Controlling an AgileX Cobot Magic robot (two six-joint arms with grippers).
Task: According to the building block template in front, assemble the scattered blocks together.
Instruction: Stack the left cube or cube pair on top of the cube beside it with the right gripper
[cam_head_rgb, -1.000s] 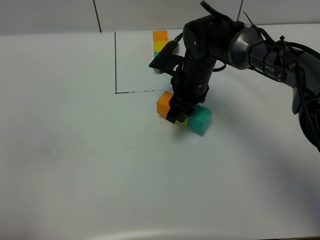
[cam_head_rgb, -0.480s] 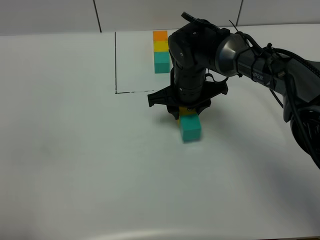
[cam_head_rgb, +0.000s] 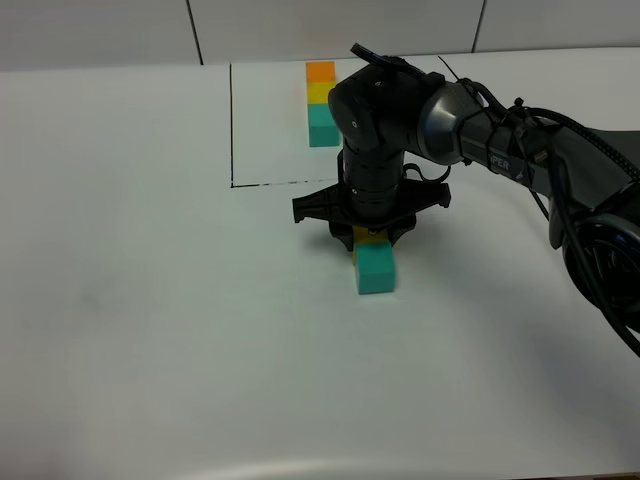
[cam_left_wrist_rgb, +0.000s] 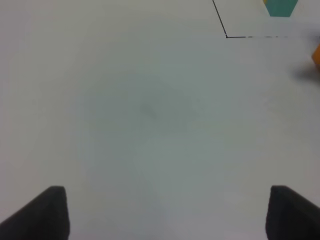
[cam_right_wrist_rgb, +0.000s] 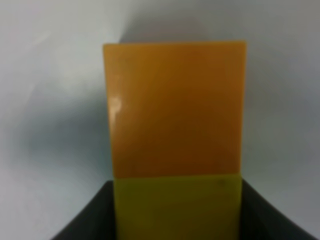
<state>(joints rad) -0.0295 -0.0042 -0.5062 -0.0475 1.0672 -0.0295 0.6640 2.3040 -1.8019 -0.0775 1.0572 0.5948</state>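
Right arm pressing down on a row of coloured cubes, white table.

From above, the right gripper (cam_head_rgb: 368, 232) clasps the yellow block (cam_head_rgb: 371, 238), touching the teal block (cam_head_rgb: 376, 270); the template (cam_head_rgb: 321, 103) sits beyond. The left wrist view shows its gripper (cam_left_wrist_rgb: 165, 212) spread wide over bare table (cam_left_wrist_rgb: 150, 115). The right wrist view shows the orange block (cam_right_wrist_rgb: 175, 107) joined to yellow.
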